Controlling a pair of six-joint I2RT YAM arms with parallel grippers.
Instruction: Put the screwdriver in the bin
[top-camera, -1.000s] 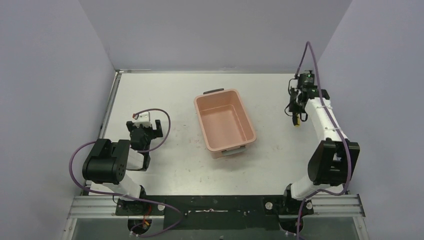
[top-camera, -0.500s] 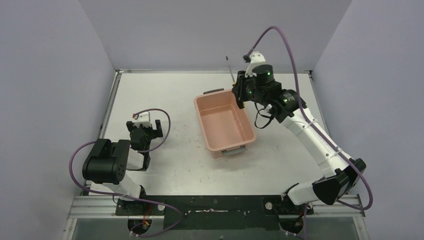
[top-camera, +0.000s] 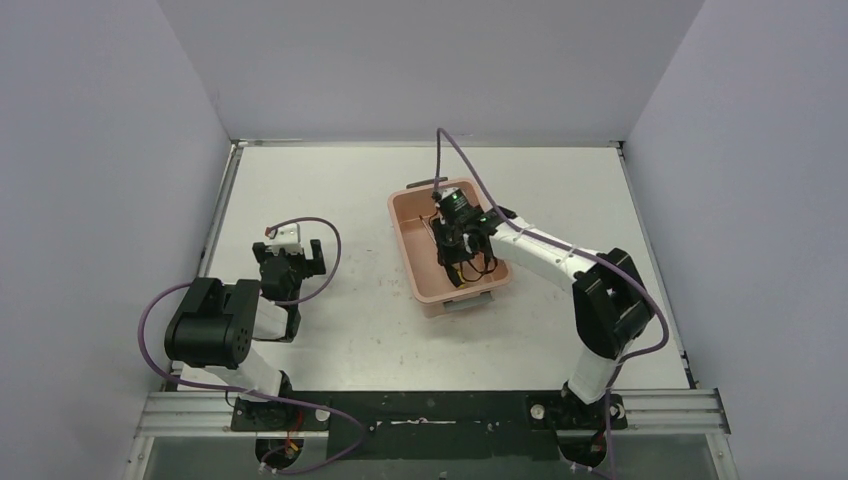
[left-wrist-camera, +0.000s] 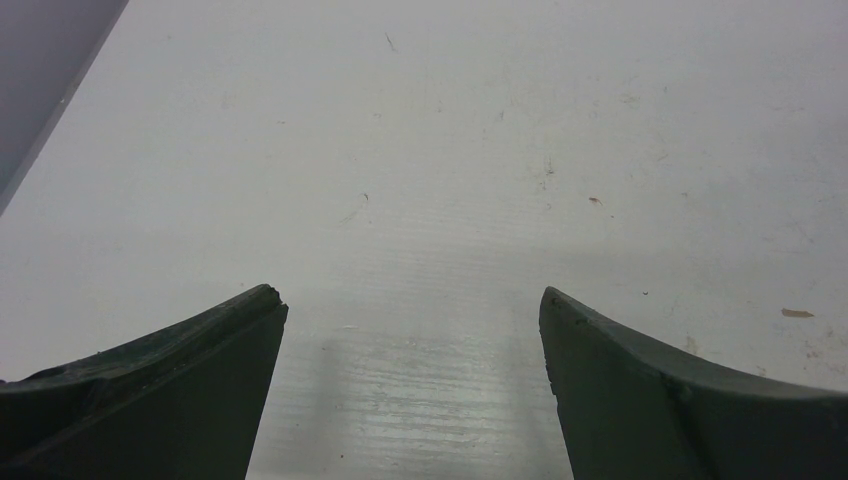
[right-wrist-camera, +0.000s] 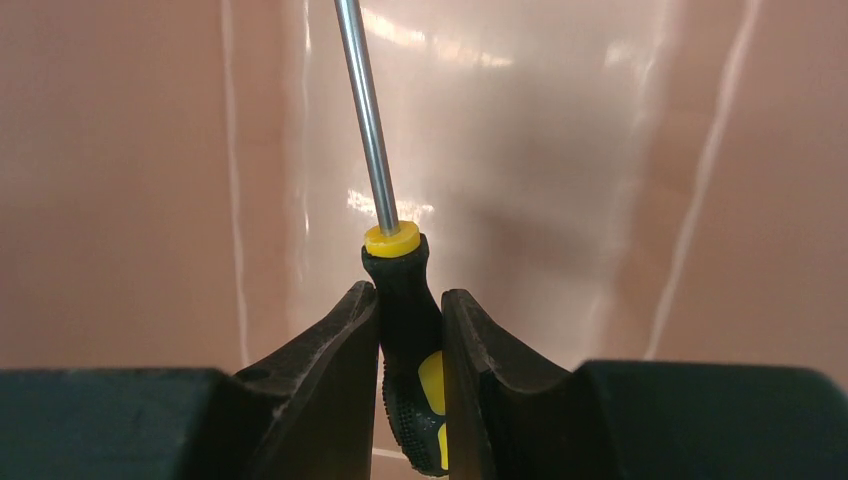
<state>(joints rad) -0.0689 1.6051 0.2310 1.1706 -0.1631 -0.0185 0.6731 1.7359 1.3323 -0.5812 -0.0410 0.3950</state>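
Observation:
The salmon-pink bin (top-camera: 402, 222) stands mid-table with grey handles at its short ends. My right gripper (top-camera: 456, 252) is down inside it, towards the near end. In the right wrist view the right gripper (right-wrist-camera: 410, 292) is shut on the black-and-yellow handle of the screwdriver (right-wrist-camera: 408, 275). Its slim metal shaft (right-wrist-camera: 362, 110) points away over the bin's pink inner surface (right-wrist-camera: 130, 170). In the top view the screwdriver is partly hidden by the gripper. My left gripper (top-camera: 290, 256) rests at the left, open and empty, with its jaws wide over bare table in the left wrist view (left-wrist-camera: 410, 310).
Grey walls close the table at the left, back and right. The right arm stretches from its base across the bin's right rim (top-camera: 500, 250). The left arm is folded near its base (top-camera: 215, 335).
My right arm has swung from the far right of the table, carrying the screwdriver over the bin's far end, and lowered it into the bin. The left arm has not moved.

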